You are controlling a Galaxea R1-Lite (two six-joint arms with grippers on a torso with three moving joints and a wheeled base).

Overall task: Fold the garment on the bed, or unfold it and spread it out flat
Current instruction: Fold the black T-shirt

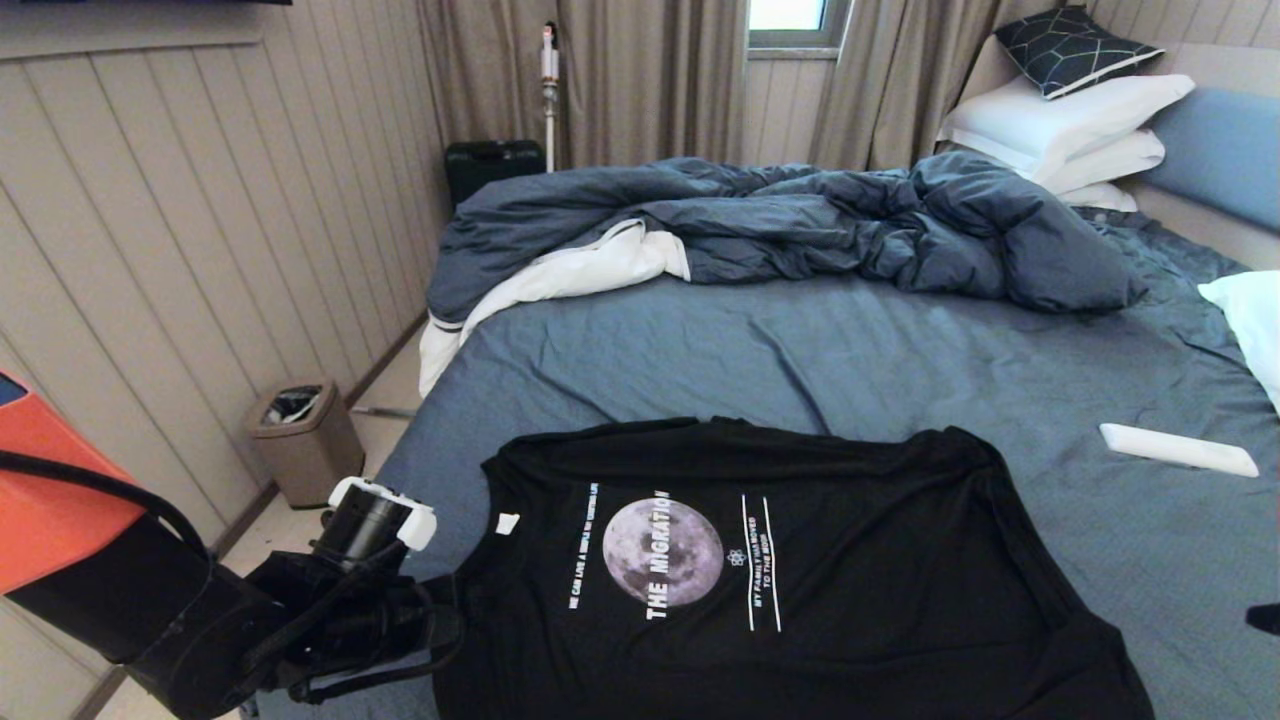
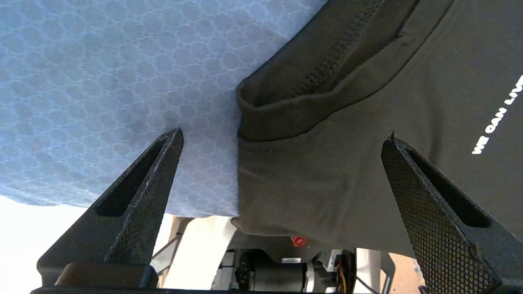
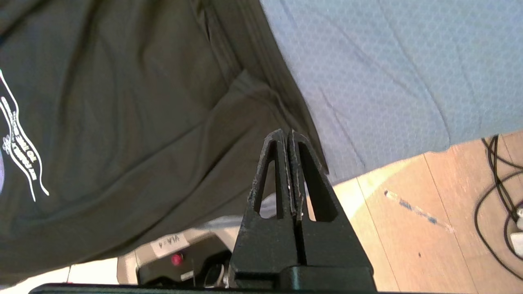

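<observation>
A: What is seen closest?
B: The left gripper [image 2: 282, 139] is spread wide at the garment's [image 1: 800, 570] shoulder edge, and nothing is held.
A: And the right gripper [image 3: 288, 139]?
B: It is pressed shut and empty, by the garment's other side.
A: Where is the garment laid?
B: Flat on the near part of the bed [image 1: 900, 350]. A rumpled duvet [image 1: 800, 220] is piled farther back.

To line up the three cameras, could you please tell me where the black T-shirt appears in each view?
Head view: black T-shirt spread across the lower centre of the bed.
Left wrist view: fills the right side.
Right wrist view: fills the left side.
Shared landmark: its white printed lettering.
</observation>
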